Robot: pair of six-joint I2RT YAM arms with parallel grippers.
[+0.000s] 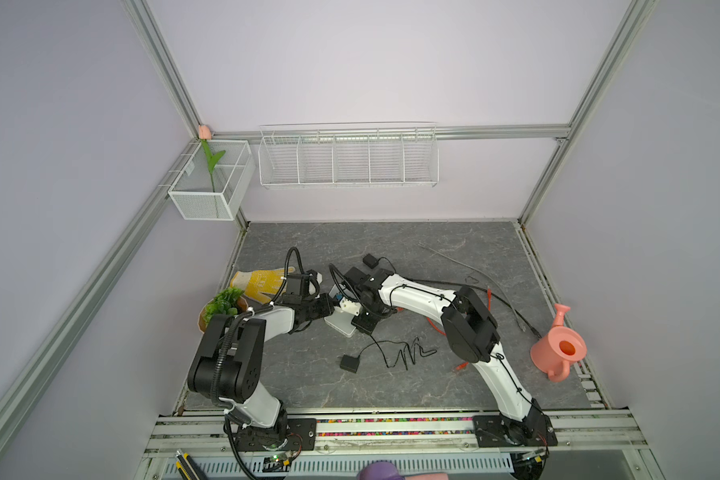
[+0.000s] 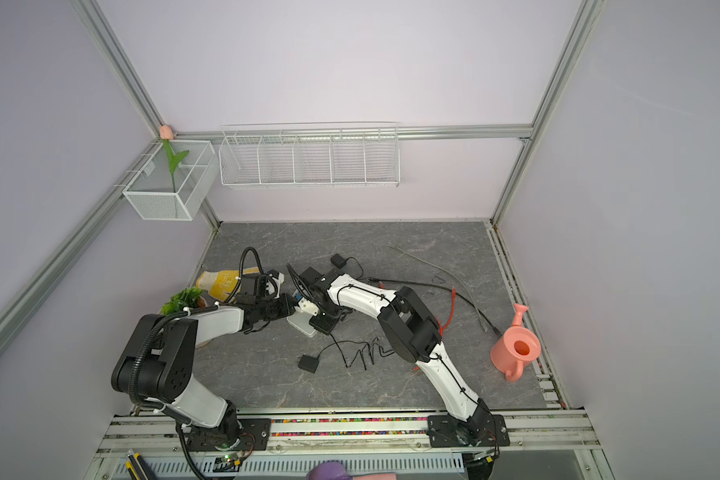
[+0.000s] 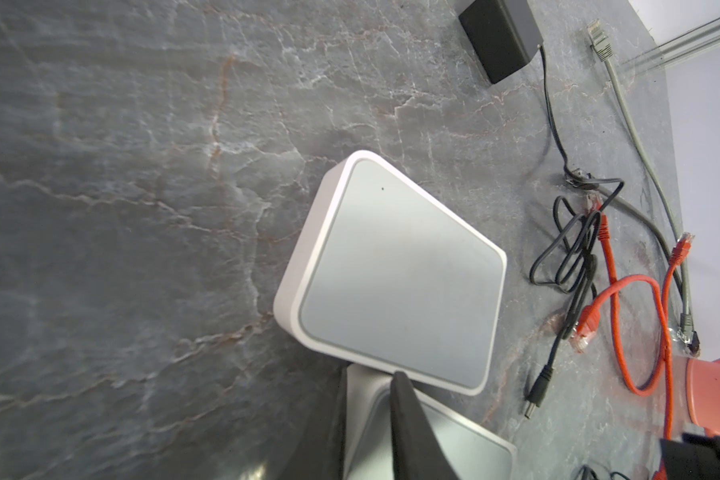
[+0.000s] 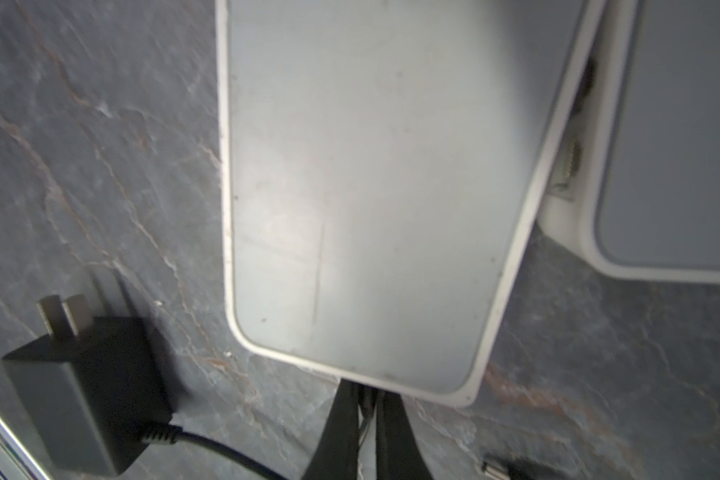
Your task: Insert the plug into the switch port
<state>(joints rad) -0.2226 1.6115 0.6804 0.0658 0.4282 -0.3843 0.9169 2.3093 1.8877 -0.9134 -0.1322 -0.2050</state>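
I read this as a robot lab cell. Aluminium frame (image 1: pixel 499 132) and plain lilac panels (image 1: pixel 371 62) box in a stone-look table (image 1: pixel 308 374). Left arm (image 1: pixel 242 353) and right arm (image 1: pixel 470 328) bolt to a rail (image 1: pixel 391 434) along its near edge. Props look staged: fake tulip (image 1: pixel 215 158) in a wall basket (image 1: pixel 200 205), wire rack (image 1: pixel 350 166) beside it, pink watering can (image 1: pixel 551 353) on the table.

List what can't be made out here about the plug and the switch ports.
- Plug: in the right wrist view the near switch covers the right end effector tips, hiding whatever they pinch.
- Ports: blurred slots on the far switch, cut off by that view's edge.
- Both top views: the right arm overhangs the ports.
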